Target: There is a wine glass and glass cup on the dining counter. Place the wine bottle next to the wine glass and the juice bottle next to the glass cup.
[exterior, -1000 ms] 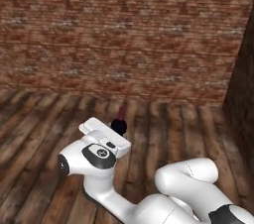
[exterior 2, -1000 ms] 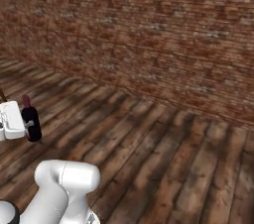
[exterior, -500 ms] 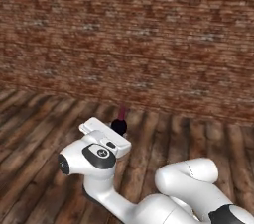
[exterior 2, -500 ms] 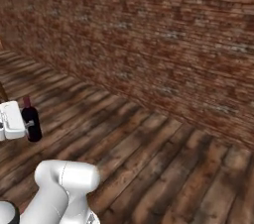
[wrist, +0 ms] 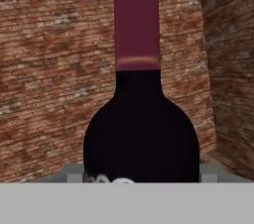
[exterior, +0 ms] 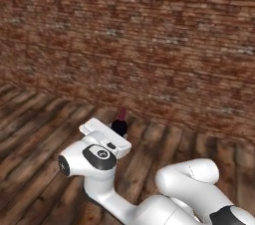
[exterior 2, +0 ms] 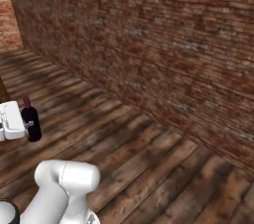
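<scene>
My gripper (exterior: 117,134) is shut on the wine bottle (exterior: 119,123), a dark glass bottle with a long dark-red neck, held upright above the floor in front of the arm. In the right base view the wine bottle (exterior 2: 31,122) sits at the far left against the white hand, the gripper (exterior 2: 26,125) closed round its body. In the hand view the wine bottle (wrist: 141,134) stands very close, its neck rising to the top edge, with the gripper (wrist: 141,171) at its base. The wine glass, glass cup, juice bottle and dining counter are out of view.
A red-brown brick wall (exterior: 149,45) stands close ahead and runs off to the right (exterior 2: 173,44). Dark wooden floor planks (exterior 2: 149,158) lie below it. A wall corner (exterior 2: 12,15) shows at the upper left of the right base view.
The whole picture has shifted, so the base has moved: the brick wall has swung and come nearer. The wine bottle stays in the gripper in the same pose.
</scene>
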